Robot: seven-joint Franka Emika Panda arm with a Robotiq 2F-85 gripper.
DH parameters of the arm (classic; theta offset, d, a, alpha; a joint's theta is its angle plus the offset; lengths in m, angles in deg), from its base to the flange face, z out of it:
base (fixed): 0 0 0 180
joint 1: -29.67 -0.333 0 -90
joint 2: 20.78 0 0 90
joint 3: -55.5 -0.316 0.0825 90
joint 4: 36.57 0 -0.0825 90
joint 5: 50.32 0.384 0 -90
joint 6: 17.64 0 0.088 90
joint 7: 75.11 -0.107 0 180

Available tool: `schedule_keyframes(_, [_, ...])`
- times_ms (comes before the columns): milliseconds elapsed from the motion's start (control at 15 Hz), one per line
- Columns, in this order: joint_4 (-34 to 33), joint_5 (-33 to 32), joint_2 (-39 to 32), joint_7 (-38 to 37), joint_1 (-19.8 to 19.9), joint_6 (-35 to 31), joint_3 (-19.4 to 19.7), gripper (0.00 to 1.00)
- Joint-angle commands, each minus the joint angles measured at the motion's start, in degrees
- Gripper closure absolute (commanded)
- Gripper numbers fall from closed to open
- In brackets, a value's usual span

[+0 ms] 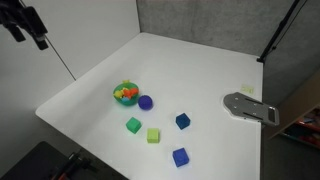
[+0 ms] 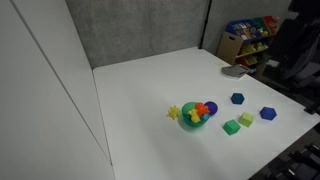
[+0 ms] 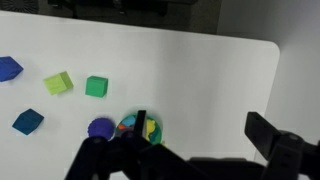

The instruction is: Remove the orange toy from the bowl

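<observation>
The green bowl (image 1: 127, 88) stands on the white table, left of the middle, and also shows in the other exterior view (image 2: 193, 122). The orange toy (image 1: 123, 96) lies inside it with other coloured bits, and shows in the bowl there too (image 2: 201, 109). In the wrist view the bowl (image 3: 153, 130) sits low in the picture, partly hidden by a dark gripper part. My gripper (image 3: 200, 138) is open and empty, high above the table and well clear of the bowl. In an exterior view it hangs at the top left (image 1: 28, 24).
A purple ball (image 1: 146, 102) touches the bowl. A green cube (image 1: 133, 125), a yellow-green cube (image 1: 153, 135) and two blue cubes (image 1: 183, 121) (image 1: 180, 157) lie nearby. A yellow item (image 2: 174, 113) sits beside the bowl. A grey metal piece (image 1: 250, 107) lies at the table edge.
</observation>
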State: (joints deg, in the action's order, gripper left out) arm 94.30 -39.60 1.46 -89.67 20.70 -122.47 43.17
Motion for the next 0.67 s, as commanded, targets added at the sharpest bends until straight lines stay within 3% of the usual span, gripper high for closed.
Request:
schedule_keyframes(0, [-3.29,-4.13,-6.54,-5.49,1.99,-4.19,-1.28,0.00])
schedule_keyframes(600, [-7.29,-12.82,-22.70,-13.20,2.56,-17.45,1.01,0.00])
